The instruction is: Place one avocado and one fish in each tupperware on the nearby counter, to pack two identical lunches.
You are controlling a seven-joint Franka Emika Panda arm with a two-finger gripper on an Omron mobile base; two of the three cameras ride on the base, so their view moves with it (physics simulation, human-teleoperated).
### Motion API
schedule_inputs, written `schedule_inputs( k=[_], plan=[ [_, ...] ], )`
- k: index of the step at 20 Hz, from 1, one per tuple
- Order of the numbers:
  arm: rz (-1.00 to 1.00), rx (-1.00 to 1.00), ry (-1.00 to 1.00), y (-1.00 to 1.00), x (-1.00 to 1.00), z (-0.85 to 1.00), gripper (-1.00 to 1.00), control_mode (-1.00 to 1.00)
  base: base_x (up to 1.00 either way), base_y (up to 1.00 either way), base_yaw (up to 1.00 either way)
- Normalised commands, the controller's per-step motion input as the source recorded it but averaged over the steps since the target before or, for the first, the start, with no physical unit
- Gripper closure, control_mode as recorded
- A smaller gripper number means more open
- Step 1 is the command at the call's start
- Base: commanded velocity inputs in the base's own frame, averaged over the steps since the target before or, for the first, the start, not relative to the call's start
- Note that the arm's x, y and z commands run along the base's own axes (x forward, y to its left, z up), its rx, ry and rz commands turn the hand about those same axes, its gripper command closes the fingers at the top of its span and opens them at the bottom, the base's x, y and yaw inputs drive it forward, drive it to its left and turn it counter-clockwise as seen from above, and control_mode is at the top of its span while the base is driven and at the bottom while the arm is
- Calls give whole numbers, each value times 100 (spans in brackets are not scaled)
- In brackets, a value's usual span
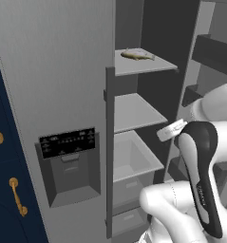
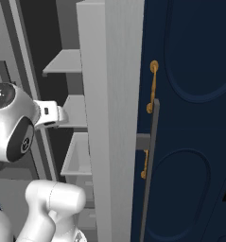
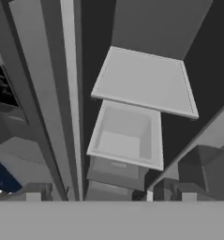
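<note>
The slender tan-olive fish [image 1: 137, 56] lies lengthwise across the top grey refrigerator shelf [image 1: 155, 65], above and left of the hand [image 1: 171, 130], which is open and empty.

The left base view looked from behind the arm's left side, close in, into the open fridge [image 1: 134, 142] past its grey door [image 1: 53, 95]. The right base view faced the same fridge from the other side, its shelves [image 2: 67, 61] partly hidden behind a grey panel [image 2: 112, 118]. The hand view sat nearer, tilted down at a shelf [image 3: 146, 82] and the drawer [image 3: 127, 136] below. All three shared these shelves.
</note>
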Motion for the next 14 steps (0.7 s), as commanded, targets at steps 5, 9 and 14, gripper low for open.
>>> schedule_inputs(
  k=[5, 9, 14],
  plan=[
    [-1, 0, -29, 0, 33, 74, -100, -100, 0, 0, 0],
    [0, 0, -20, 0, 67, 74, -100, -100, 0, 0, 0],
    [0, 0, -6, 0, 75, 73, -100, -100, 0, 0, 0]
  ],
)
